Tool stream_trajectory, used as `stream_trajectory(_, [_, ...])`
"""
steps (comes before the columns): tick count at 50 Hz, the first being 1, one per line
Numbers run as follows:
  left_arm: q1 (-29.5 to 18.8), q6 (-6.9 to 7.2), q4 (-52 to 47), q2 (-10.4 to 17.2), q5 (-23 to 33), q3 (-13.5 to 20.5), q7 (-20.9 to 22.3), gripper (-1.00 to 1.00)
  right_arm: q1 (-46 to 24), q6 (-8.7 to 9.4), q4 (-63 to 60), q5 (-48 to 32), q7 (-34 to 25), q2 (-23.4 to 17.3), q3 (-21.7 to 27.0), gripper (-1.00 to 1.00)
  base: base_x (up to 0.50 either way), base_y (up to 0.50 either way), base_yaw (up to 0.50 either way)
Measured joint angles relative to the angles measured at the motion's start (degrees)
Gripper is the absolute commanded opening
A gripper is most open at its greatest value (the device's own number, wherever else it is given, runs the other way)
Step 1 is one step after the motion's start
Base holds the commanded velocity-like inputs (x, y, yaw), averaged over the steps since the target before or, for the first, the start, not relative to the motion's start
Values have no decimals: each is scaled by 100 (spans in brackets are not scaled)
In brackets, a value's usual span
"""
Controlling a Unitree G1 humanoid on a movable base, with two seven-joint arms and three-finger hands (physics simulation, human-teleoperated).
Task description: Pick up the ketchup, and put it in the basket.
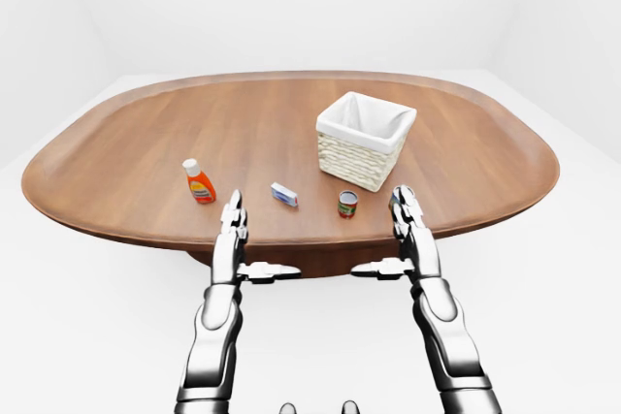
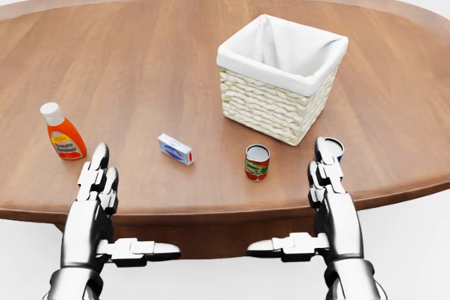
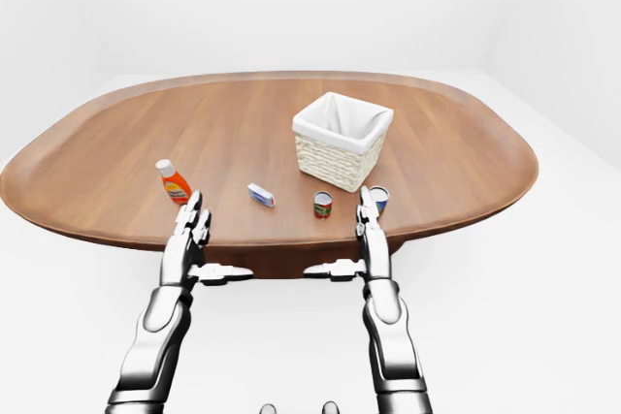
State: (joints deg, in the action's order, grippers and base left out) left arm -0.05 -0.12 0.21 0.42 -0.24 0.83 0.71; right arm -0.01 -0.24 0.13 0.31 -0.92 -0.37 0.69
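Both my hands empty, fingers open — left hand nearest the ketchup, upright at the table edge; basket right, well apart — nothing grasped yet.

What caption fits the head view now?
Both open hands, left hand and right hand, hover at the table edge; ketchup stands left of basket.
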Motion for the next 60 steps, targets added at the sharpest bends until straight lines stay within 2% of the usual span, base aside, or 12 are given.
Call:
stream_trajectory(11, [-3, -26, 54, 43, 12, 66, 89, 100, -29, -85, 106, 8, -92, -31, 49, 100, 0, 0, 0])
stream_trajectory(19, [35, 56, -25, 55, -25, 78, 179, 100, -39, -144, 145, -98, -14, -41, 60, 100, 0, 0, 0])
stream_trajectory(25, [297, 233, -559, 55, -49, 75, 265, 100, 146, -79, -261, -195, 29, -19, 0, 100, 0, 0, 0])
stream_trajectory(33, [803, 508, -1570, 40, -169, 161, 468, 100, 650, 175, -1331, -382, 84, 14, -176, 100, 0, 0, 0])
stream_trajectory(39, [1094, 512, -2192, 6, -263, 284, 623, 100, 1026, 347, -2112, -488, 121, 14, -308, 100, 0, 0, 0])
stream_trajectory(43, [1207, 512, -2457, -18, -305, 358, 698, 100, 1184, 376, -2421, -560, 155, 7, -359, 100, 0, 0, 0])
stream_trajectory(53, [1338, 512, -2786, -62, -378, 473, 804, 100, 1399, 275, -2756, -631, 132, -9, -395, 100, 0, 0, 0])
stream_trajectory(60, [1391, 512, -2901, -76, -405, 499, 852, 100, 1460, 140, -2794, -751, 151, -14, -412, 100, 0, 0, 0])
